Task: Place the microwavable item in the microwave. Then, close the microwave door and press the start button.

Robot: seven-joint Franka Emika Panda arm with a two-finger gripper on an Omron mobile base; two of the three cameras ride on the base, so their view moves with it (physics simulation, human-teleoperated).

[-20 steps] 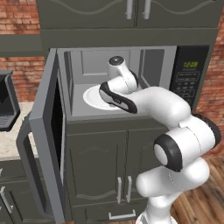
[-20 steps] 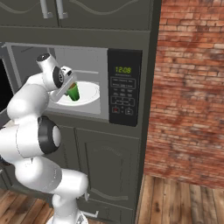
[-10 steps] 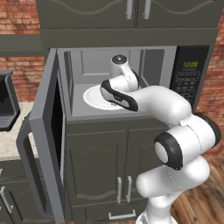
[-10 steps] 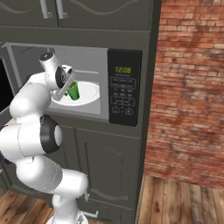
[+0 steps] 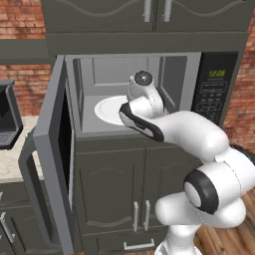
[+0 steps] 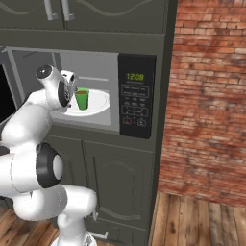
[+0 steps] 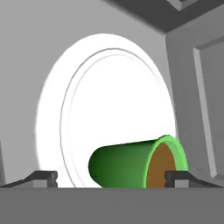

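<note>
Cup (image 6: pixel 82 99) stands upright on the white turntable (image 6: pixel 98 103) inside the microwave (image 5: pixel 169 74), near the plate's middle. The jaws (image 7: pixel 111 177) are spread wide, one fingertip to each side of the cup and clear of it, so nothing is held.

Placement looks done; the step in hand, as I judge it, is backing the arm out of the cavity without upsetting the cup. Doing that well means drawing the hand straight back along its own line, jaws kept apart, so neither fingertip brushes the cup wall on the way out. A sideways swing before the tips are past the rim would likely tip it or slide it off centre. The wrist should also clear the front edge of the cavity before turning toward the door (image 5: pixel 52 164), which hangs open at the left.

In the hand view the cup lies between the two tips and just beyond them, its brown-filled mouth nearer the right-hand tip, its base nearer the middle. Whether either tip touches it I cannot tell.
</note>
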